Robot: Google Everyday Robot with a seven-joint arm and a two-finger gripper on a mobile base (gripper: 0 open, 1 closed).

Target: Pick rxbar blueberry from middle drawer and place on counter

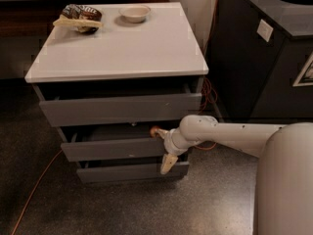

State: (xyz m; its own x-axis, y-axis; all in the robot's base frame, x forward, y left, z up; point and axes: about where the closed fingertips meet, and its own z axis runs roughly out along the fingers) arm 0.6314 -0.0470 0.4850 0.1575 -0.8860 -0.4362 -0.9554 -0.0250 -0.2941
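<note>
The middle drawer (112, 149) is pulled out a little, and its inside is dark. The rxbar blueberry is hidden. My gripper (159, 151) is at the right end of the middle drawer's front. It is open, with one finger (155, 131) above the front's top edge and the other finger (168, 163) hanging below it, over the bottom drawer. The counter (122, 43) is the pale slab on top of the cabinet, above and to the left of the gripper.
A brown-and-white snack bag (78, 17) and a small white bowl (135, 12) sit at the back of the counter. The top drawer (120, 109) is slightly open. A black cabinet with a round hole (266, 58) stands to the right. An orange cable (34, 190) runs across the floor.
</note>
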